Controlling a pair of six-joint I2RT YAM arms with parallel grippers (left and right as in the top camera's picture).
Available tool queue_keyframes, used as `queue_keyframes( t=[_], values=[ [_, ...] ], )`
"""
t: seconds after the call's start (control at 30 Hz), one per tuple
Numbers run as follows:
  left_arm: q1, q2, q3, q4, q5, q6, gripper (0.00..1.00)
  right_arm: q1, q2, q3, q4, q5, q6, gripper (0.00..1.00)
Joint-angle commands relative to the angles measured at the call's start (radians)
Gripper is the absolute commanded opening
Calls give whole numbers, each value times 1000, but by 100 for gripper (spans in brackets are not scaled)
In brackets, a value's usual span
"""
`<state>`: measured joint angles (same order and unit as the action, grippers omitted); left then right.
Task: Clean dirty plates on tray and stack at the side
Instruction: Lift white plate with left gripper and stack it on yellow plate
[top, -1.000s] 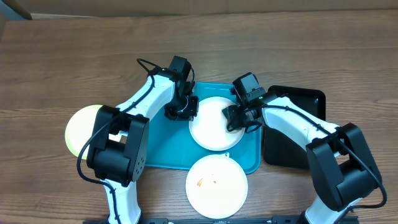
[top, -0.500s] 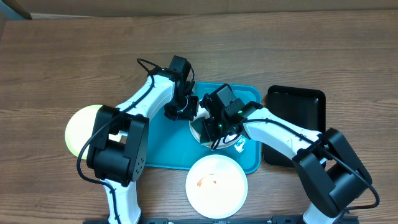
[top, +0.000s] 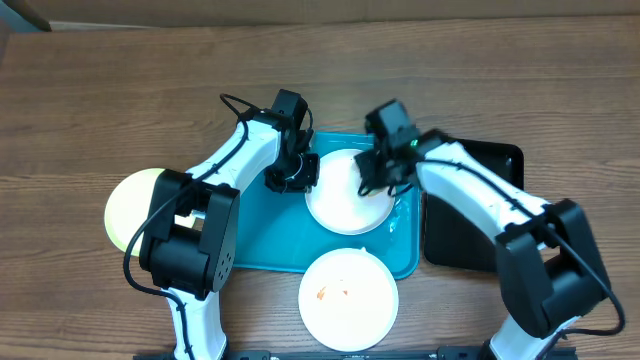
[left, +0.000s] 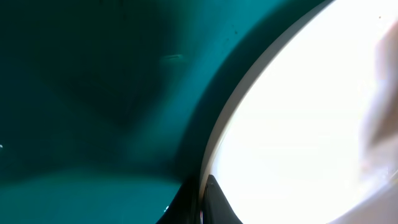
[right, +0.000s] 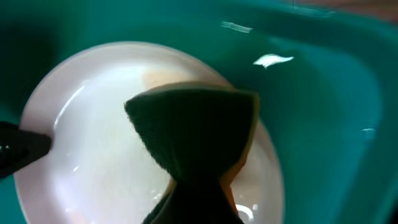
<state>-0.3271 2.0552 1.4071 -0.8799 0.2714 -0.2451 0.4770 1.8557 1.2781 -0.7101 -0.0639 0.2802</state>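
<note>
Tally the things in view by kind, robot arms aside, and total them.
Trays: 2 (turquoise tray, black tray)
Plates: 3 (white plate in the turquoise tray, smeared white plate, yellow-green plate)
Sponges: 1 (sponge)
Total: 6

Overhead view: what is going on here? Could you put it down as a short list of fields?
Turquoise tray: holds white plate
Left gripper: shut on the white plate's rim
Right gripper: shut on sponge, over that plate
Elsewhere: smeared plate at tray's front edge, yellow-green plate, black tray
</note>
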Motion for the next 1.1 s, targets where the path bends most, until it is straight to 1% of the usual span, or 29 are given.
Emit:
queue_keyframes(
  t=[0.0, 0.1, 0.17, 0.33, 0.5, 0.6, 0.67, 0.77, 0.83, 1.0, 1.07],
  values=[
    [11, -31, -5, -6, -74, -14, 4, -16, -54, 100, -63, 18, -19, 4],
    [11, -63, -2, -8, -127, -14, 4, -59, -121, 112, -110, 18, -7, 4],
    [14, -100, -2, -10, -177, -15, 4, -105, -162, 111, -140, 18, 35, 4],
    [13, -226, -2, -15, -291, -17, 4, -277, -222, 111, -255, -68, 40, 4],
    [3, -330, -2, -30, -475, -17, 4, -446, -223, 85, -377, -217, -94, 4],
    [-21, -370, -2, -38, -585, -17, 4, -518, -223, 45, -418, -227, -116, 4],
    [-45, -388, -2, -40, -665, -17, 4, -548, -223, 14, -425, -226, -136, 4],
    [-98, -411, -2, -49, -842, -19, 4, -579, -223, -45, -409, -226, -138, 4],
    [-140, -420, -2, -60, -964, -35, 4, -583, -223, -81, -387, -226, -140, 4],
    [-235, -422, -3, -69, -1184, -47, 4, -582, -223, -136, -346, -227, -151, 4],
    [-275, -422, -3, -76, -1296, -64, 4, -582, -223, -144, -343, -226, -151, 4]
  ],
)
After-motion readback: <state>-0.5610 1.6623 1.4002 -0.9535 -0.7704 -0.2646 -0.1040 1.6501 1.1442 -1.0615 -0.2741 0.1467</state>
